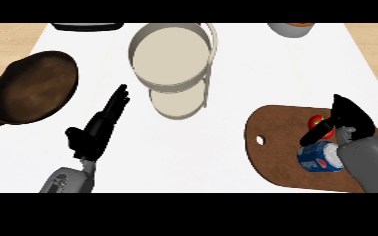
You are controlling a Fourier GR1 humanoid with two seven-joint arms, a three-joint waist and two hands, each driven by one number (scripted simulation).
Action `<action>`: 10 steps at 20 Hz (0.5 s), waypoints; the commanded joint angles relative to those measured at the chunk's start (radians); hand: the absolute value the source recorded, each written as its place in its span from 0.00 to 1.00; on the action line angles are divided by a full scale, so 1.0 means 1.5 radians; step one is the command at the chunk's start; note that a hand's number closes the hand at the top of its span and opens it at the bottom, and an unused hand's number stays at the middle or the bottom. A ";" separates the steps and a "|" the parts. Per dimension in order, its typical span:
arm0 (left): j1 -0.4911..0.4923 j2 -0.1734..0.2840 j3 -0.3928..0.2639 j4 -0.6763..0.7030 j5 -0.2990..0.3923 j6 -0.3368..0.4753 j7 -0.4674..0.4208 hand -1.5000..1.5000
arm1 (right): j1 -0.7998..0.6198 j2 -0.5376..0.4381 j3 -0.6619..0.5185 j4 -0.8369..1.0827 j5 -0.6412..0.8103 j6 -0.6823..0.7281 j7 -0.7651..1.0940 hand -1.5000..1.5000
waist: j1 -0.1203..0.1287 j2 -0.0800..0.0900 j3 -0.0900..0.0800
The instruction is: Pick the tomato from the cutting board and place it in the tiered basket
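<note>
A small red tomato (317,121) lies on the brown cutting board (277,130) at the lower right. My right hand (348,121) hovers over the board's right side, fingers bent on one side of the tomato and thumb on the other, partly hiding it. Whether it touches the tomato I cannot tell. The beige tiered basket (171,55) stands at the top middle, its lower tier (177,102) showing beneath the upper one. My left hand (100,125) rests open at the lower left, fingers pointing up toward the basket.
A blue soda can (319,157) lies on the board just below my right hand. A dark brown pan (35,87) sits at the left edge. A grey bowl (291,28) and a dark object (88,26) show at the counter's far edge.
</note>
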 commanded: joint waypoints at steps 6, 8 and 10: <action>-0.016 -0.017 0.018 -0.018 -0.019 -0.019 0.040 0.50 | 0.017 0.060 -0.049 0.059 0.061 -0.009 0.009 0.00 | 0.002 0.000 0.000; 0.007 -0.022 0.015 -0.069 -0.022 -0.012 0.057 0.50 | 0.006 0.056 -0.071 0.072 0.064 0.011 -0.006 0.00 | 0.003 0.000 0.000; 0.016 0.010 0.049 -0.038 -0.020 -0.058 0.026 0.50 | -0.003 0.085 -0.084 0.072 0.084 -0.005 -0.025 1.00 | 0.003 0.000 0.000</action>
